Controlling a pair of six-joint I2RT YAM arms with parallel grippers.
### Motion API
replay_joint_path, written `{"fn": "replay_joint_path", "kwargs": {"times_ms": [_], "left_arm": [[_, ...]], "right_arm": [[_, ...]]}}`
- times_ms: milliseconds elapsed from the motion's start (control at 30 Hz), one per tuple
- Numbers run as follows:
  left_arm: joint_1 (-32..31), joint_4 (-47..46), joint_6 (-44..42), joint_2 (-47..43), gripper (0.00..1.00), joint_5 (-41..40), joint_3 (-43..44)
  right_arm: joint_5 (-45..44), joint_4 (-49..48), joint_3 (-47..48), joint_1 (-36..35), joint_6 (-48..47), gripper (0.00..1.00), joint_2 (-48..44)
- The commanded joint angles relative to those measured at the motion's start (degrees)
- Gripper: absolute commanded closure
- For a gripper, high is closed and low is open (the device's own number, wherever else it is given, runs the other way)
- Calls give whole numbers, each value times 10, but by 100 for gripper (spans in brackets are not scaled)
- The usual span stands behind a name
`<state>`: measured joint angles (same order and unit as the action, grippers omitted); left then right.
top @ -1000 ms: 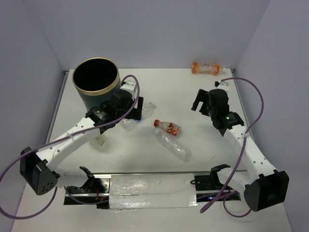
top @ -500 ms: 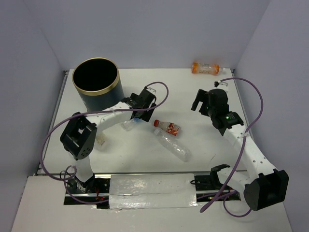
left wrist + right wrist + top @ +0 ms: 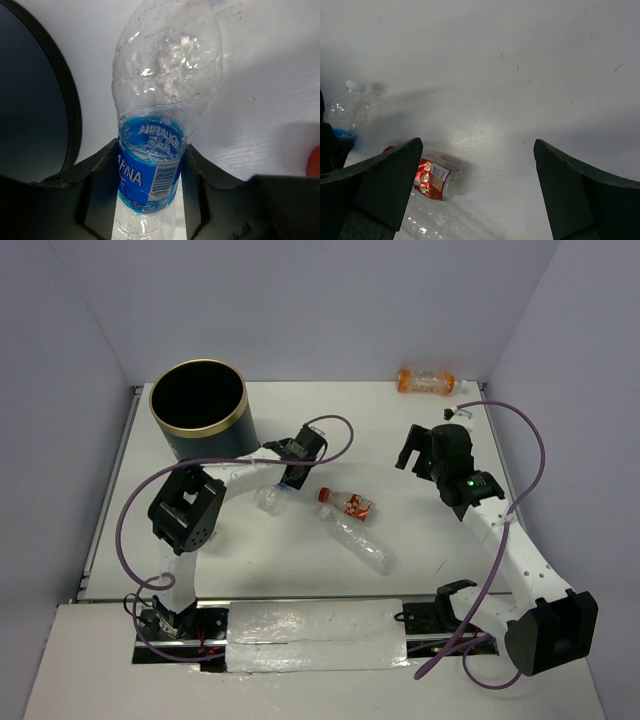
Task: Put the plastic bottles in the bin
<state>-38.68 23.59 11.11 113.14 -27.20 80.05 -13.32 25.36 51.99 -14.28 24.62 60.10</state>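
Bright even light, soft shadows; glints on blue-label bottle.

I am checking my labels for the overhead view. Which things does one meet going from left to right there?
Dark cylindrical bin with gold rim → clear plastic bottle with blue label → clear plastic bottle with red cap → orange-tinted plastic bottle

My left gripper clamped on blue-label bottle; both fingers touching label sides. Clear crumpled body points to 12 o'clock over white table. At 9 o'clock: dark bin. At 3 o'clock edge: red fragment, unidentifiable.
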Motion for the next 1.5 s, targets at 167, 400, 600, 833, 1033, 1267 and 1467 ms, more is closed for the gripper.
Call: {"fn": "replay_joint_path", "kwargs": {"times_ms": [167, 400, 600, 833, 1033, 1267, 1467], "left_arm": [[9, 22, -12, -161, 53, 65, 106], [55, -19, -68, -284, 49, 95, 213], [130, -223, -95, -363, 48, 29, 106], [197, -428, -91, -377, 46, -14, -23], [252, -480, -35, -366, 42, 1, -88], [265, -386, 11, -387, 1, 43, -115], [244, -292, 4, -421, 1, 113, -67]], "right_arm": [[-23, 2, 21, -4, 25, 0, 3], [3, -14, 28, -4, 45, 0, 18], [-10, -9, 26, -5, 51, 0, 20], [-7, -11, 29, -5, 50, 0, 20], [-3, -12, 22, -5, 55, 0, 22], [-7, -8, 18, -5, 48, 0, 16], [-7, -12, 16, -5, 47, 0, 13]]}}
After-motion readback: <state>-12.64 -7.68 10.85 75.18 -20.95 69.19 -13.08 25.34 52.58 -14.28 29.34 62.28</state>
